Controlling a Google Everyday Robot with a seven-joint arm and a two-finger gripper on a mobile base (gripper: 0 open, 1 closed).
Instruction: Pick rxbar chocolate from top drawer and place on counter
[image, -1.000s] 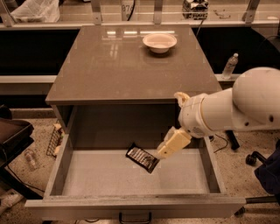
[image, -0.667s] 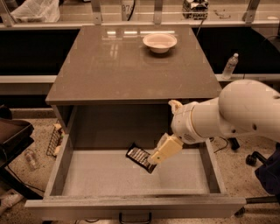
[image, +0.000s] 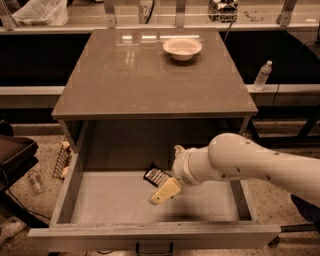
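The rxbar chocolate (image: 155, 175), a small black bar with pale bands, lies on the floor of the open top drawer (image: 110, 202), near the middle and towards the back. My gripper (image: 163, 193) hangs inside the drawer at the end of the white arm (image: 240, 162) that reaches in from the right. It is just in front of and slightly right of the bar and covers the bar's near end. Whether it touches the bar I cannot tell. The counter (image: 145, 80) is the glossy grey-brown top above the drawer.
A small white bowl (image: 182, 48) stands at the back of the counter. The drawer's dark handle (image: 154, 248) is on its front edge. A water bottle (image: 262, 75) stands to the right, and clutter lies on the floor at the left (image: 62, 160).
My arm has swung left and lower inside the drawer, bringing the gripper from right of the bar to just over its near end. The bar has not moved.
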